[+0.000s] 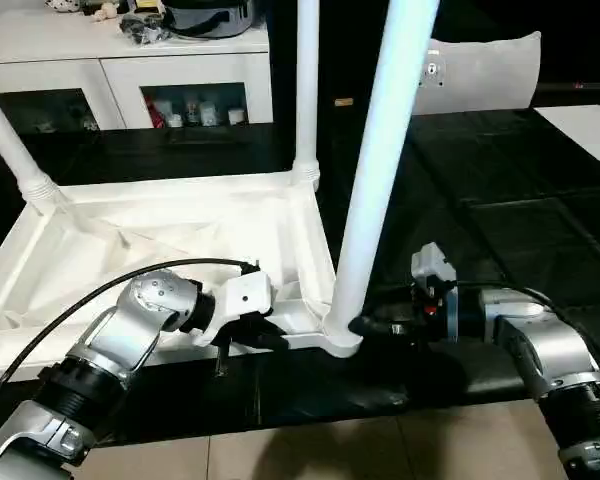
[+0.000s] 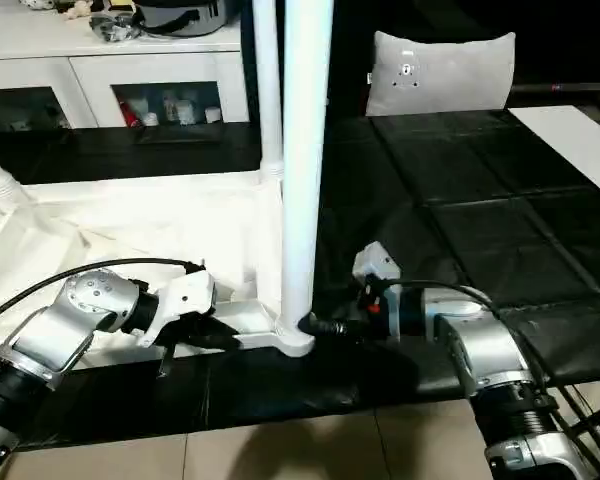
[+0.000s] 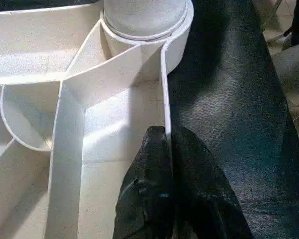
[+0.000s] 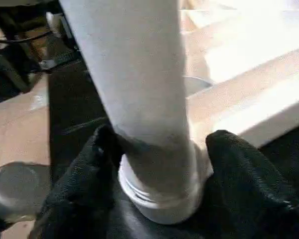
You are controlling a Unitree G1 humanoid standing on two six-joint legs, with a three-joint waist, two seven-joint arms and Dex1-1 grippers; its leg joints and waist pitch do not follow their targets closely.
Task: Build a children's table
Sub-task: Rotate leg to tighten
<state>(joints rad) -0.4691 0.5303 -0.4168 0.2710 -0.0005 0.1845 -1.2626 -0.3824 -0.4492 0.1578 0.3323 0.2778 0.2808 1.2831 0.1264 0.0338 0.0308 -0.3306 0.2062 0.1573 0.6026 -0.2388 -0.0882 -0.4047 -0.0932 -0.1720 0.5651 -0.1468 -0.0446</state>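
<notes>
The left end effector (image 1: 265, 335) is pinched on the near rim of the upturned table top (image 1: 170, 240), just left of the near right corner, with its silver forearm reaching in from the near left. The top lies ribbed side up on a black mat (image 1: 500, 180), and a white leg (image 1: 380, 170) stands in the near right corner socket, leaning a little to the right. The right end effector (image 1: 365, 325) comes in level from the right and meets the foot of that leg at the socket. Two more legs rise from the far corners, one at the far right (image 1: 307, 90) and one at the far left (image 1: 10, 140). Beyond the mat stands a white cabinet (image 1: 120, 70) with glass doors, and a grey cushion (image 1: 485, 70) lies at the far right. The right eye view shows the same layout, with the near leg almost upright and the right end effector's black fingers (image 2: 325, 327) against its base. In the left wrist view the two black fingers (image 3: 154, 184) press together on the thin upright rim wall, one on each side, with the socket and the leg's end just beyond. In the right wrist view the fingers (image 4: 89, 169) stand spread on either side of the leg, close against its foot where it enters the socket; whether they squeeze it I cannot tell.
</notes>
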